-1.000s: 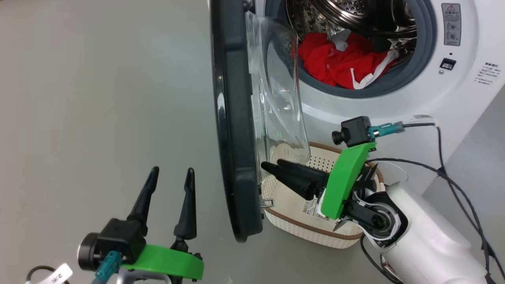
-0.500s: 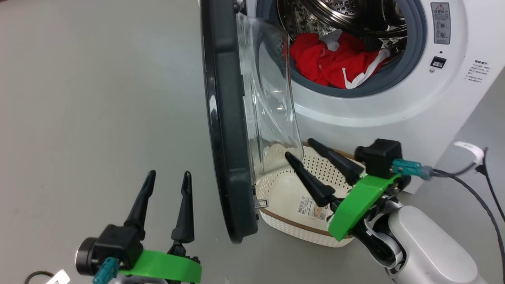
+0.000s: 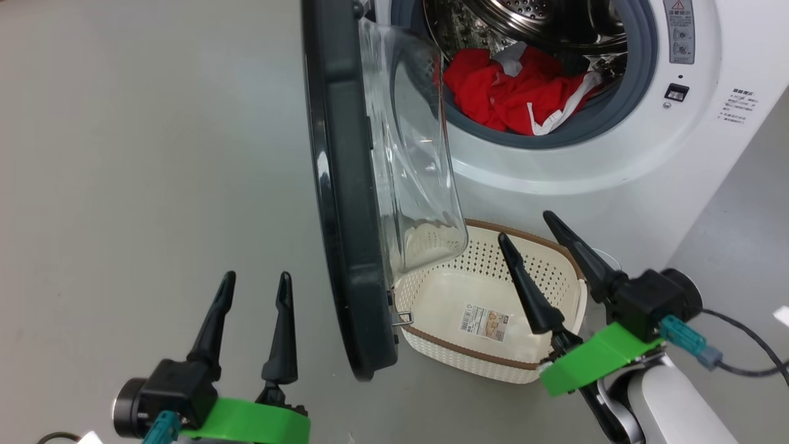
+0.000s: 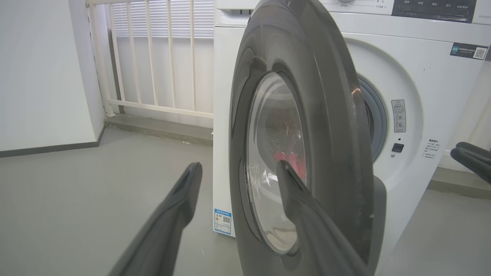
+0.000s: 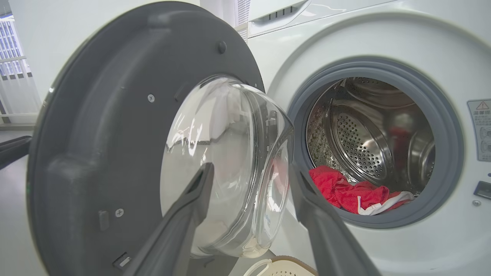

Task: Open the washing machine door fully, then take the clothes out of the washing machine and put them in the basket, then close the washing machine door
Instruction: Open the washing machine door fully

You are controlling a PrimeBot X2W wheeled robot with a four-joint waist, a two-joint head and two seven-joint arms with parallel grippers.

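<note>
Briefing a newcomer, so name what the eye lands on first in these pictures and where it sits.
The bright red clothes heaped low in the steel drum of the washing machine stand out most. Next is the black-rimmed washing machine door, swung open at the opening's left, with the cream basket on the floor beneath its glass bowl. The open right gripper hovers over the basket.
</note>
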